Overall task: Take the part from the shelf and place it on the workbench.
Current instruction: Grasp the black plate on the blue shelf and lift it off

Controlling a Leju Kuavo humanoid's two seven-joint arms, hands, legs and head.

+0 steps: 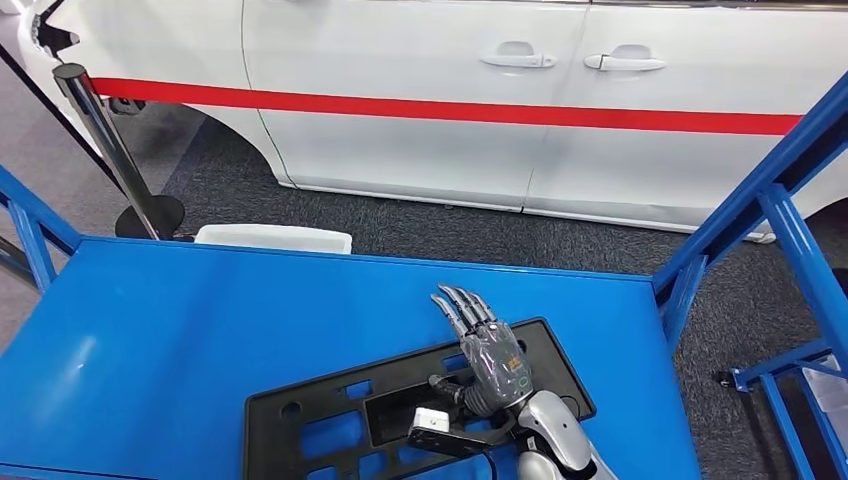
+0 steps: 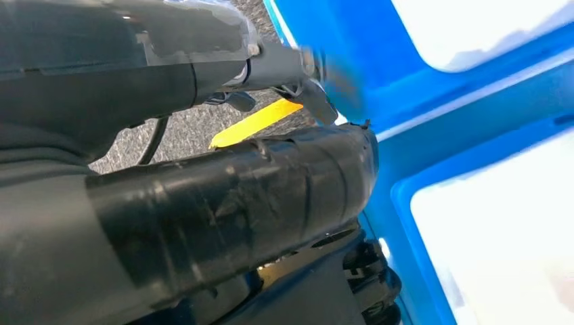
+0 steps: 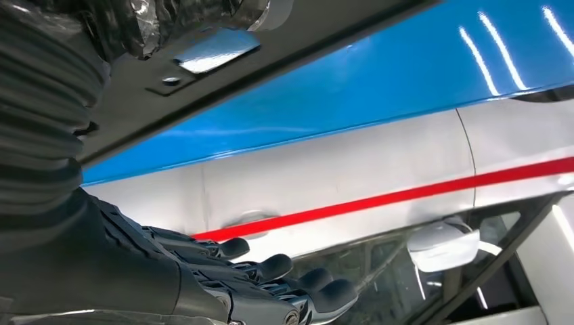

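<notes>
Part: I see the flat black plastic panel with rectangular cut-outs (image 1: 400, 400) lying flat on the glossy blue metal workbench top (image 1: 200, 330), towards its near right side.
Right hand: my right hand (image 1: 490, 350) hovers over the panel's right half, fingers stretched straight and slightly apart, holding nothing; whether the palm touches the panel I cannot tell.
Left hand: my left hand (image 2: 223, 203) sits beside a blue frame; I cannot tell how far it is open.
Handling: I judge the panel light and stiff, but thin and broad, so likely to flex or tip if lifted by one corner; its smooth face looks slippery.
Where to hold: I would take a long edge or hook a cut-out.
Surroundings: a white car behind a red barrier belt stands beyond the bench.
</notes>
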